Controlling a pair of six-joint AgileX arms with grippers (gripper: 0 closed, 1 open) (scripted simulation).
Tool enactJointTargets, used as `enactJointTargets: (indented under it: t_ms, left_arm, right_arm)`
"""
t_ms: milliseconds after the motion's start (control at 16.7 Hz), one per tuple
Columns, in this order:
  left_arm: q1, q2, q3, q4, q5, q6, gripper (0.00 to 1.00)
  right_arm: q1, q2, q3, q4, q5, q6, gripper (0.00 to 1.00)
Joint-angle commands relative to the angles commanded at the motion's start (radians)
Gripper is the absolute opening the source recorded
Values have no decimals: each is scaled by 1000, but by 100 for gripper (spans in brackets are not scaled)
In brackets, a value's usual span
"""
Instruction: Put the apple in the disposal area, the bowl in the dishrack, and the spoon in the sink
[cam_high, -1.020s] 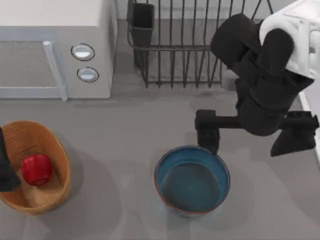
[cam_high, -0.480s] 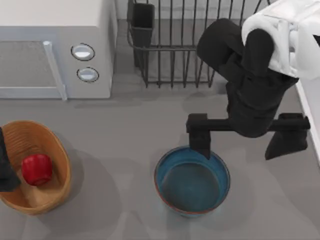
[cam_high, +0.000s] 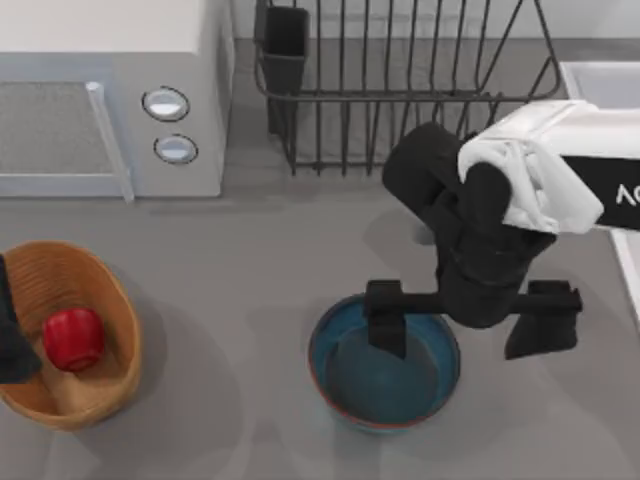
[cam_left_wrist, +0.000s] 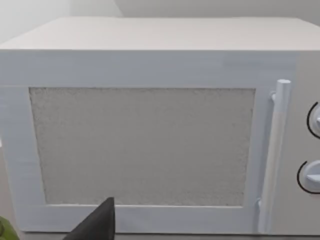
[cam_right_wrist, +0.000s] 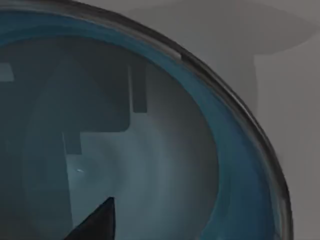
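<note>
Grey table (cam_high: 250, 260), right hand (cam_high: 465, 322) spread open over teal bowl (cam_high: 345, 390).

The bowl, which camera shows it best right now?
The top view: the whole bowl sits on the table there, with the right end effector open across its far rim, one finger over the inside. The right wrist view has a close-up of the inside and part of the rim.
</note>
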Motion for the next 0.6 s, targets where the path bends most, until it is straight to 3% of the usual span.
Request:
enactJointTargets:
  t_ms: [420,600]
  left_arm:
    - [0,0,0,0,0,0,100]
    - [0,0,0,0,0,0,100]
  right_arm:
    - [2,26,-52,67,0,3,100]
    - [2,26,-52,67,0,3,77]
